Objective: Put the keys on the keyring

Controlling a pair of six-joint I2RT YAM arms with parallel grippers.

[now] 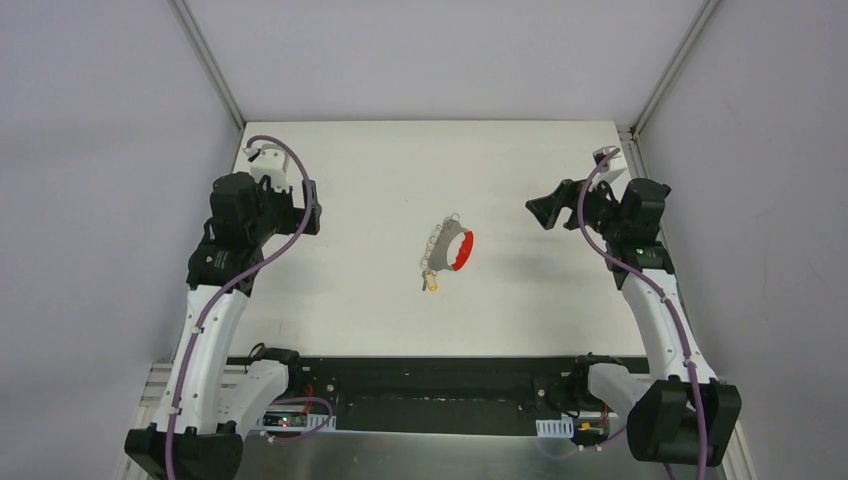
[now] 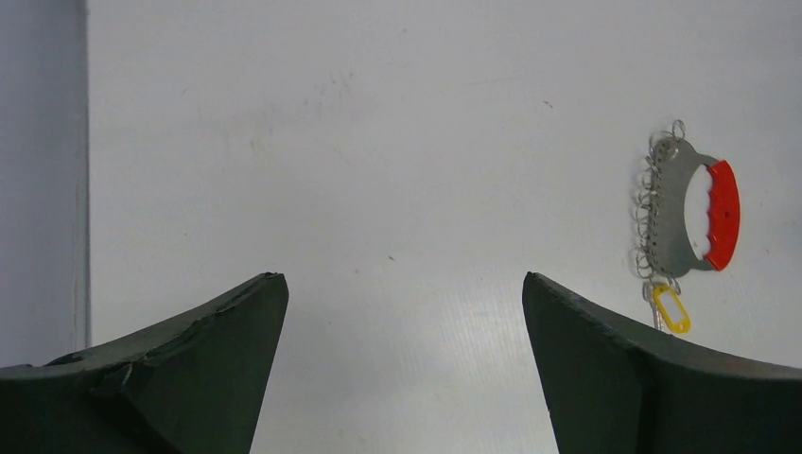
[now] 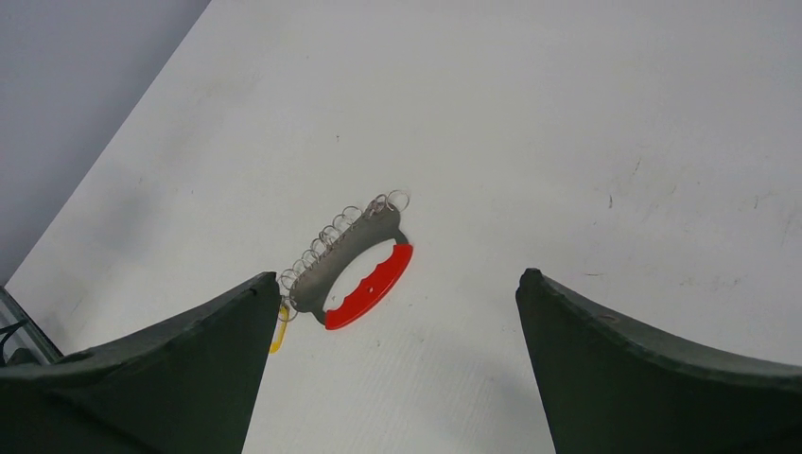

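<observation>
The keyring (image 1: 452,249) lies flat at the table's middle: a grey curved piece lined with several small wire rings, closed by a red band. The key (image 1: 430,283), tiny with a yellow head, lies at its near end, touching the last ring; I cannot tell whether it is threaded on. My left gripper (image 1: 306,214) is open and empty, well left of them. My right gripper (image 1: 545,211) is open and empty, well right. The left wrist view shows the open gripper (image 2: 402,280), the keyring (image 2: 667,218) and the key (image 2: 671,310) at right. The right wrist view shows the open gripper (image 3: 397,276), the keyring (image 3: 352,255) and the key (image 3: 279,331) beside the left finger.
The white table (image 1: 350,170) is bounded by grey walls left, right and behind. A dark rail with the arm bases (image 1: 430,385) runs along the near edge.
</observation>
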